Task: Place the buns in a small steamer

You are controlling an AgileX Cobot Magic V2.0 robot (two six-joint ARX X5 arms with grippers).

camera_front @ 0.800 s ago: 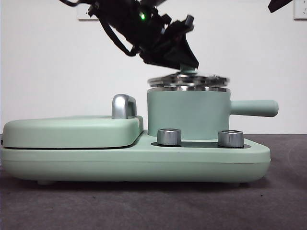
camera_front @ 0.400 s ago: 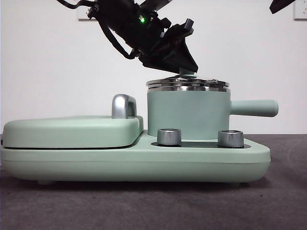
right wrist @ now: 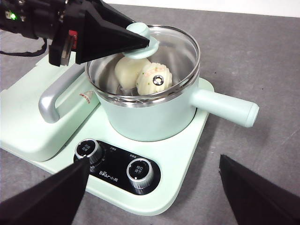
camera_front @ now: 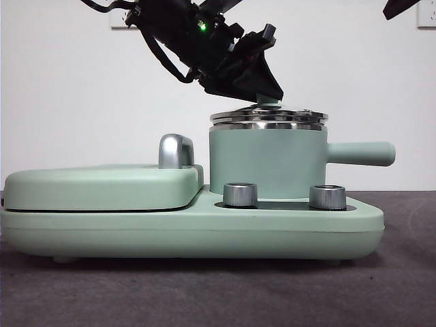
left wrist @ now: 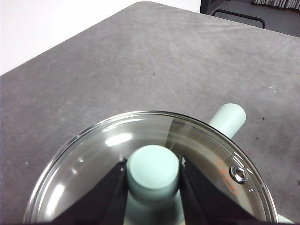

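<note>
From the front, the small steamer (camera_front: 267, 163) walls hide the buns entirely. In the right wrist view both buns (right wrist: 140, 75) show only partly, through the glass lid (right wrist: 173, 47) and behind the steel rim. The knob (camera_front: 268, 101) is nearly covered by the left claw (camera_front: 262, 87) in the front view, but whole between the fingers in the left wrist view. The right claw (right wrist: 154, 192) shows only as two dark tips cut off at the frame edge. The panel print beside the dials (right wrist: 112, 166) is too small to read.
</note>
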